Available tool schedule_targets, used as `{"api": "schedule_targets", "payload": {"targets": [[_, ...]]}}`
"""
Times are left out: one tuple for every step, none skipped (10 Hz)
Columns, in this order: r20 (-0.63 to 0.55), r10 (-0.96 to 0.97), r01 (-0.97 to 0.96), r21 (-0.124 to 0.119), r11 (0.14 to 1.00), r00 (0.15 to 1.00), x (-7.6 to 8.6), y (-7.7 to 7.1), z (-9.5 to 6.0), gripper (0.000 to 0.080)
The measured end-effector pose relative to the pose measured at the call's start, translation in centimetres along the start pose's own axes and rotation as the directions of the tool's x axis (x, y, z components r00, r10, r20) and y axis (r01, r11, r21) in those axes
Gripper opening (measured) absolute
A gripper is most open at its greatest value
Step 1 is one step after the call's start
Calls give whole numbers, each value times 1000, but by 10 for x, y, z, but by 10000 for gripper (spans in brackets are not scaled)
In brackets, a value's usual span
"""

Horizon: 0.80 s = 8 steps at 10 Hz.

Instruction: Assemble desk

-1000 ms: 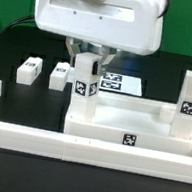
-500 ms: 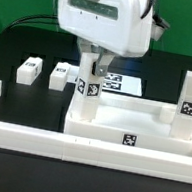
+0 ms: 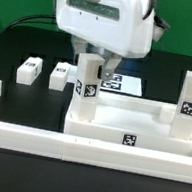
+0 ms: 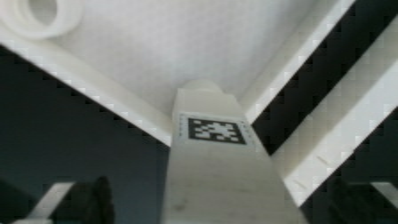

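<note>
The gripper [image 3: 92, 58] has jaws spread astride the short white plastic block leg [image 3: 86, 82]. The leg is likely stiff, light and slick, so pinch its flat sides.

I can read no words, numbers or brand names anywhere. The only signs are black-and-white square tags, and their patterns are too coarse for me to decode. One sits on the near rim of the slab [image 3: 99, 126]. Two are on the left standing leg [image 3: 87, 74], at the slab's near corner on the exterior view's left. My wrist view shows another tag on the same leg [image 4: 222, 180]. One is on the right standing leg [image 3: 191, 92]. The outer lying leg [image 3: 28, 70] and the inner lying leg [image 3: 59, 76], on the exterior view's left, bear two and one, respectively. Several stand on the marker board [image 3: 132, 87], farther back.
</note>
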<state>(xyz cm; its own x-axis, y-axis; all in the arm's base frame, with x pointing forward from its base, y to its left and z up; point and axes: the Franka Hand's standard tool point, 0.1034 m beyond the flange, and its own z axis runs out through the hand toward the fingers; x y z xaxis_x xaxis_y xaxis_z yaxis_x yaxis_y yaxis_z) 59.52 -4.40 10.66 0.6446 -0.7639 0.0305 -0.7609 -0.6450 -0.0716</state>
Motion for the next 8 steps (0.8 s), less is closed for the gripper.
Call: {"api": "schedule_targets", "payload": {"targets": [[-3, -87, 87, 1, 996, 996, 1, -1, -1, 624], [-4, -190, 190, 1, 982, 982, 2, -2, -1, 645], [-5, -306, 306, 1, 952, 952, 2, -2, -1, 649], [-4, -399, 399, 0, 917, 917, 2, -2, -1, 649], [-3, -502, 502, -3, 865, 865, 2, -2, 1, 649], [-2, -590, 590, -8, 807, 807, 1, -2, 2, 649], [0, -651, 650, -13, 759, 759, 0, -4, 2, 649], [3, -706, 706, -18, 708, 708, -2, -5, 2, 649]]}}
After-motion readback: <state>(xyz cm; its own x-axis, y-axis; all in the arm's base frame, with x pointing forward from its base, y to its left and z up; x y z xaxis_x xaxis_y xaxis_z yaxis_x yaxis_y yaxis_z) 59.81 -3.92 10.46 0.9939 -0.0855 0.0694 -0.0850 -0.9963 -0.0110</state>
